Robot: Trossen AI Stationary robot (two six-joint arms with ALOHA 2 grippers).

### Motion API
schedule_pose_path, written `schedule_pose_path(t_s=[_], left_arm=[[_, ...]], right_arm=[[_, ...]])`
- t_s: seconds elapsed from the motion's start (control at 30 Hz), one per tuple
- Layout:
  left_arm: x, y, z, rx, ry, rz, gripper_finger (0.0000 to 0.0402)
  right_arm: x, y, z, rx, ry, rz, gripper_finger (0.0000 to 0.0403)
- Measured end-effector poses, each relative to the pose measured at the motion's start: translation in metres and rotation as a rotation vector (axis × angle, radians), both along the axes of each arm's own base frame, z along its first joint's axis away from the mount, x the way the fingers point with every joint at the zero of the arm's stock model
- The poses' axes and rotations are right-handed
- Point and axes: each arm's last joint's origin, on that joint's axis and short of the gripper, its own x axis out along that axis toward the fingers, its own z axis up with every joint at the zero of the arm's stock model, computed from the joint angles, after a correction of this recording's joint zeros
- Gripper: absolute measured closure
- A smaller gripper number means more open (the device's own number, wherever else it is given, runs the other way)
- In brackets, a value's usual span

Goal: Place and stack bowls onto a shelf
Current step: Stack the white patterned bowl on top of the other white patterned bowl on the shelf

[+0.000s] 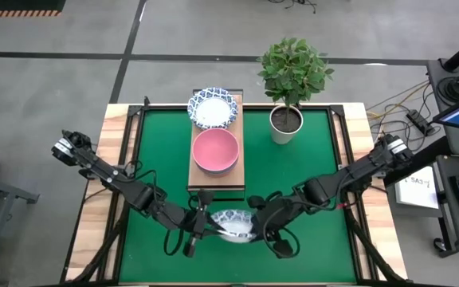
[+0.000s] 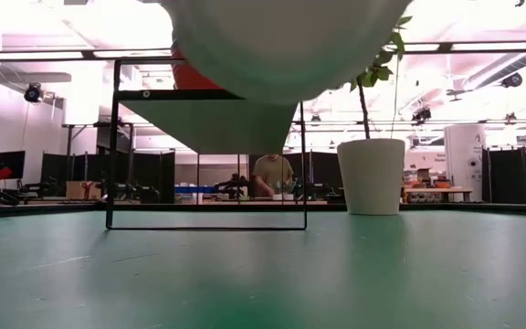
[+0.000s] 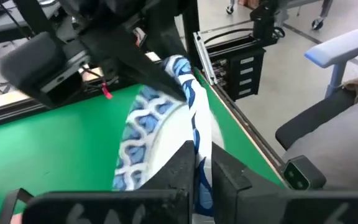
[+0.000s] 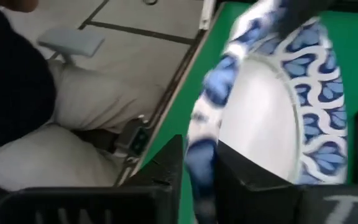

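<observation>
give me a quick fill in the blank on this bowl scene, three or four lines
1. The left claw and right claw both grip the rim of one ____-patterned white bowl.
2. On the shelf, the bowl nearer the claws is ____.
3. The shelf holds ____ bowls.
4. The plant pot stands on the green ____.

Missing words: blue; pink; three; mat

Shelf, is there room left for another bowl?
Little. The shelf holds a patterned bowl at its far end and a pink bowl stacked on another mid-plank; only the near end is bare. Below it both hands, left and right, grip another bowl.
</observation>
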Motion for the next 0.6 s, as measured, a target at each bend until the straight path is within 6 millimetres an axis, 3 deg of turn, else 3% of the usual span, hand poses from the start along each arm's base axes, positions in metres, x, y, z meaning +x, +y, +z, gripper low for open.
schedule_pose_path(t_s=[0.17, 0.37, 0.43, 0.6], left_arm=[[-0.002, 0.0, 0.003, -0.006, -0.004, -0.011, 0.0397], [-0.017, -0.007, 0.021, 0.011, -0.026, -0.143, 0.0401], [-0.024, -0.009, 0.037, 0.042, -0.015, -0.169, 0.0401], [-0.043, -0.009, 0.097, 0.201, 0.019, -0.152, 0.0401]], right_arm=[[-0.001, -0.003, 0.003, 0.003, -0.01, -0.009, 0.0297], [-0.022, -0.014, 0.034, 0.038, -0.079, -0.009, 0.0255], [-0.034, -0.019, 0.047, 0.047, -0.108, -0.015, 0.0248], [-0.064, -0.035, 0.077, 0.026, -0.209, -0.03, 0.0241]])
